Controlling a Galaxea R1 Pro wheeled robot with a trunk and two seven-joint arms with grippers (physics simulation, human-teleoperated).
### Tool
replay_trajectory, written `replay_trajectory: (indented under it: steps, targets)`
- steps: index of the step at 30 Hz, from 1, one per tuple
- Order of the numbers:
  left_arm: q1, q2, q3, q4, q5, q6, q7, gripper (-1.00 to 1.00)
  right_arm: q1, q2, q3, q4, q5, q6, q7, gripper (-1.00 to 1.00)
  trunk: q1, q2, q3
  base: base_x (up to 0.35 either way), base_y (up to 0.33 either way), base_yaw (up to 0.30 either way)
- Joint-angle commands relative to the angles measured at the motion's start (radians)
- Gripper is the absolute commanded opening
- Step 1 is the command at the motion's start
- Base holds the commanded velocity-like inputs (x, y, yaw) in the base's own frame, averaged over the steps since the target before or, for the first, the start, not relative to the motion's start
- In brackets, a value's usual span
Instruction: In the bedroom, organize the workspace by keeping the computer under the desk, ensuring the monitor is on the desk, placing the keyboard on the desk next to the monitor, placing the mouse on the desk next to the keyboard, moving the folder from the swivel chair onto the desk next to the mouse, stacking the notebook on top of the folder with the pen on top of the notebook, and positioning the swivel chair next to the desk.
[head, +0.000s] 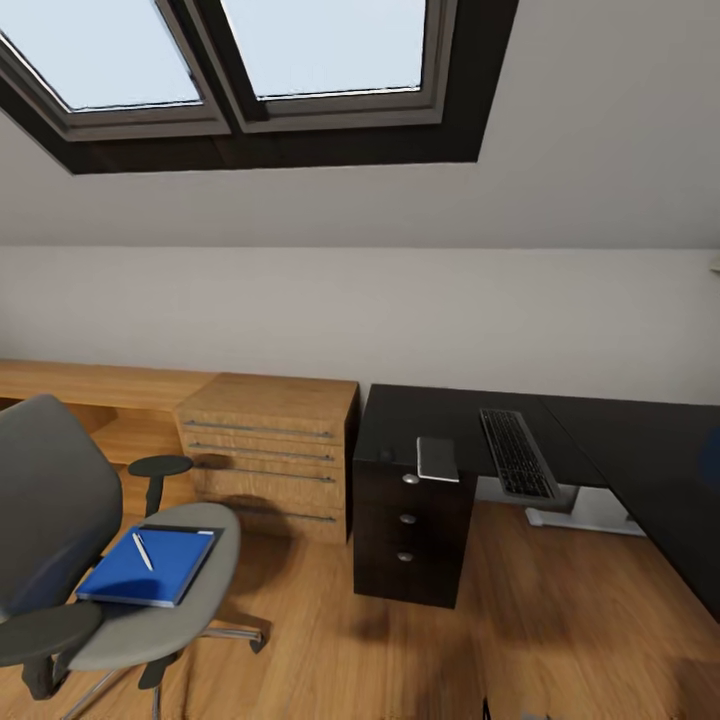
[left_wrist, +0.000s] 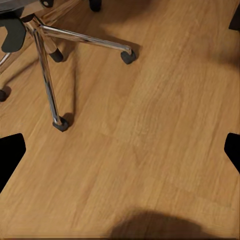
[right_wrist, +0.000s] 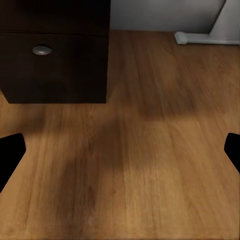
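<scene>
The swivel chair (head: 60, 520) stands at the lower left, its chrome star base (left_wrist: 47, 65) showing in the left wrist view. On its seat lies the blue folder (head: 150, 568) with the pen (head: 143, 551) on top. The black desk (head: 610, 435) fills the right side and carries the keyboard (head: 518, 452). A small flat grey rectangle (head: 438, 458), the notebook as far as I can tell, overhangs the desk's front edge. Monitor, computer and mouse are out of view. My left gripper (left_wrist: 120, 152) and right gripper (right_wrist: 120, 152) hang open over the floor, holding nothing.
The desk's black drawer unit (head: 410, 530) with silver knobs (right_wrist: 42, 50) stands between chair and desk, its white leg foot (right_wrist: 200, 37) behind. A light-wood drawer chest (head: 270, 450) and low shelf (head: 90, 385) line the wall. Wood floor (head: 560, 620) lies open ahead.
</scene>
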Motion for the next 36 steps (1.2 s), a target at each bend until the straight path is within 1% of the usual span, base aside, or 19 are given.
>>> replay_trajectory:
  steps: [1,7,11,25,36]
  targets:
    - [-0.001,0.000,-0.008,0.000,0.010,-0.006,0.006,1.00,-0.001,-0.001,0.007,0.004,-0.010,-0.005,-0.005,1.00,0.000,-0.001,-0.003,0.000,0.000,-0.055]
    - [-0.002,-0.002,-0.009,0.003,0.010,-0.007,0.006,1.00,-0.002,0.000,0.007,0.027,-0.007,-0.006,-0.005,1.00,0.000,-0.001,-0.012,-0.005,0.000,-0.066]
    - [-0.002,-0.003,-0.009,0.003,0.011,-0.006,0.006,1.00,-0.003,0.000,0.006,0.037,-0.008,-0.006,-0.005,1.00,0.000,-0.001,-0.018,-0.156,0.000,-0.064]
    - [-0.001,-0.006,-0.010,0.009,0.011,-0.005,0.006,1.00,-0.003,0.002,0.006,0.043,-0.008,-0.007,-0.005,1.00,0.000,-0.001,-0.037,-0.311,-0.009,-0.011]
    - [-0.002,-0.017,-0.010,0.031,0.011,-0.006,0.004,1.00,-0.003,0.002,0.007,0.049,-0.007,-0.007,-0.004,1.00,0.000,-0.001,-0.037,-0.252,-0.189,-0.020]
